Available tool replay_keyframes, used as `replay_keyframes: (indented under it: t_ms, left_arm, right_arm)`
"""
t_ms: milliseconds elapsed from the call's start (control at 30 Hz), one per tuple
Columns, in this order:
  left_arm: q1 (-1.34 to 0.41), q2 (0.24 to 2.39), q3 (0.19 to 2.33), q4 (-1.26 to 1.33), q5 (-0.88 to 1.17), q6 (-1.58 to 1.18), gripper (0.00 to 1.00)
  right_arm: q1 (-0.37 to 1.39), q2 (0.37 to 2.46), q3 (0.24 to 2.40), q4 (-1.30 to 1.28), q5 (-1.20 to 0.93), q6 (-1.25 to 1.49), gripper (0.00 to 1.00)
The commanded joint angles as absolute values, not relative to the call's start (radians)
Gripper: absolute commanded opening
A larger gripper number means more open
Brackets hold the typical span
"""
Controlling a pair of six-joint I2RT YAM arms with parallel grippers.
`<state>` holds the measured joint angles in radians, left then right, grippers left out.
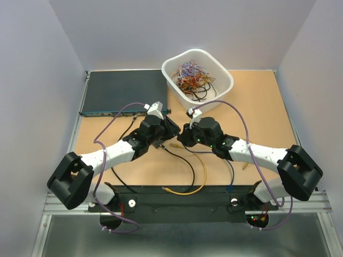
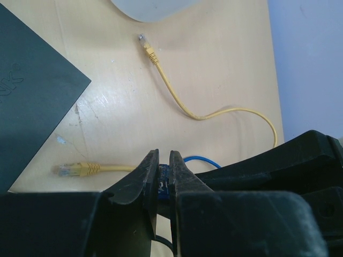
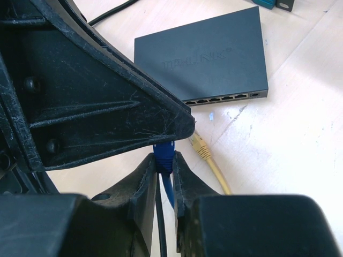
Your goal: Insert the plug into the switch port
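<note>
**Obscured areas.** In the top view, the two wrists meet over the middle of the light wooden table (image 1: 257, 112) and cover everything beneath them, so neither grip can be read there. In the left wrist view, only one corner of the small flat black rectangular box (image 2: 32, 101) shows. Its lettering is cut off and its sockets are out of sight. In the right wrist view, a large black arm part (image 3: 91, 91) fills the upper left and hides the front end of the blue plastic plug (image 3: 164, 153). The contacts and latch of the plug cannot be made out.

**Grippers.** The left gripper (image 2: 163, 159) is clamped on the blue plastic plug, jaws nearly together, with only a blue sliver visible between them. The right gripper (image 3: 164, 167) grips the rear of the same plug, where the blue cable (image 3: 167, 195) leaves it. The blue part fills the gap between the jaws.

**Task item.** The switch port (image 3: 215, 99) is one of a row of small square sockets along the near edge of the box. The box lies flat on the table, and its lid bears pale "TP-LINK" lettering. The plug is held near that edge but apart from it, in no socket.

**Surroundings.** A yellow plug (image 3: 200, 145) on a yellow cable lies on the table between the held plug and the socket row. A white plastic basket (image 1: 225, 80) of tangled coloured wires and a wide dark grey rack unit (image 1: 123, 91) sit at the far side.
</note>
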<state>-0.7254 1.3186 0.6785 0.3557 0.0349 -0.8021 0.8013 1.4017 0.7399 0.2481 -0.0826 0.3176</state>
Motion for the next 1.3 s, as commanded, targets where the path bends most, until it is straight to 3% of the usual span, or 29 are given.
replay_keyframes:
  t_ms: [0, 367, 833, 967, 1267]
  left_arm:
    - [-0.732, 1.321, 0.686, 0.394, 0.035, -0.798, 0.00]
    - [-0.732, 1.331, 0.695, 0.397, 0.035, -0.798, 0.00]
    - [-0.732, 1.327, 0.695, 0.397, 0.035, -0.798, 0.00]
    - [-0.732, 1.327, 0.692, 0.397, 0.034, -0.798, 0.00]
    - [-0.732, 1.322, 0.689, 0.400, 0.034, -0.802, 0.00]
  right_arm:
    - [0.811, 1.371, 0.755, 0.288, -0.031, 0.314, 0.04]
    - [0.810, 1.338, 0.749, 0.276, -0.009, 0.308, 0.35]
    - [0.811, 1.367, 0.752, 0.276, -0.028, 0.318, 0.35]
    - [0.811, 1.371, 0.746, 0.281, -0.031, 0.322, 0.29]
    - [0.810, 1.374, 0.736, 0.294, -0.032, 0.327, 0.27]
